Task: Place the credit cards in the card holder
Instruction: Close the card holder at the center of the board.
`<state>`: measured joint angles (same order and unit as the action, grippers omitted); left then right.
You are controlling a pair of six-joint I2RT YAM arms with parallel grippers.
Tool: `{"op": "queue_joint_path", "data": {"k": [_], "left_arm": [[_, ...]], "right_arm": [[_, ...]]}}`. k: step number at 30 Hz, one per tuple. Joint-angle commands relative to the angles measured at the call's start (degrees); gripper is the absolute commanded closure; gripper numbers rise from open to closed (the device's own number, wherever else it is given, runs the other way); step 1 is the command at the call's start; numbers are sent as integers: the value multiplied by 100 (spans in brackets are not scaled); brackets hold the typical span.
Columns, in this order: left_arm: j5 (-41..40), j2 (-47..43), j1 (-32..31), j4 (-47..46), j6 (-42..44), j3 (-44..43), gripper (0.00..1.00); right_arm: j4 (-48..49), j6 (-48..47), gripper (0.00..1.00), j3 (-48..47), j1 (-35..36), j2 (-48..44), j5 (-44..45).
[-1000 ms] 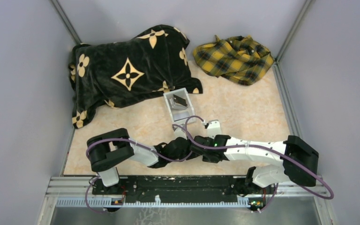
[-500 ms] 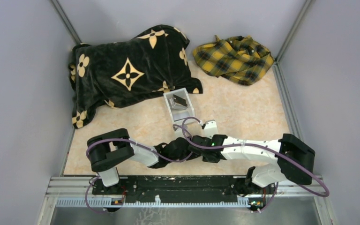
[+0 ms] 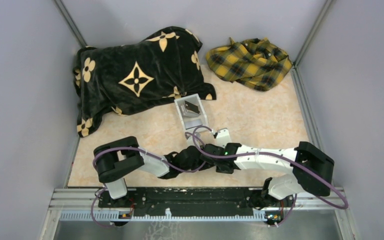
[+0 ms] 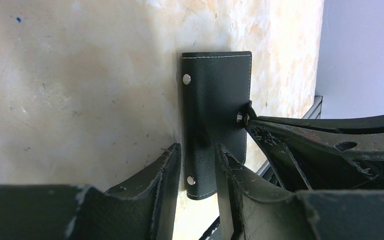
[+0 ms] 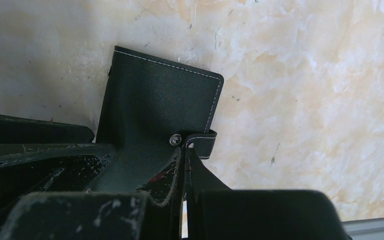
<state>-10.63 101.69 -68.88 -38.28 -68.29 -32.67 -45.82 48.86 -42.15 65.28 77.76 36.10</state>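
While the right gripper (image 5: pixel 184 165) is pinched tight on the strap (image 5: pixel 202 142) of the black wallet (image 5: pixel 160 100), the left gripper (image 4: pixel 197 150) straddles the wallet's near end on the table (image 5: pixel 305 75); whether it clamps is unclear.

card holder (image 4: pixel 215 100), between and beyond the left jaws: matt black grained leather-look, pale stitching, shiny metal snap studs (image 4: pixel 186 78) | left gripper (image 4: pixel 197 150) fingers (image 4: pixel 162 175): black plastic, scuffed, rough-edged | table (image 4: pixel 55 100) around the jaws: smooth pale marbled top, faint scratches | far side of the table: plush black blanket (image 3: pixel 135 75), woven yellow plaid cloth (image 3: pixel 250 62)
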Motion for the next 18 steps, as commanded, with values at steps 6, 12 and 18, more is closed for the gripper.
{"op": "queue_joint_path", "data": {"k": [6, 12, 18], "left_arm": [[79, 424, -151, 1152, 295, 65, 60], [111, 456, -147, 1148, 307, 43, 60], [113, 464, -152, 1132, 311, 32, 60]], "right_arm": [[535, -189, 100, -501, -120, 152, 64], [576, -266, 100, -620, -131, 230, 20], [689, -313, 100, -662, -127, 325, -73]]}}
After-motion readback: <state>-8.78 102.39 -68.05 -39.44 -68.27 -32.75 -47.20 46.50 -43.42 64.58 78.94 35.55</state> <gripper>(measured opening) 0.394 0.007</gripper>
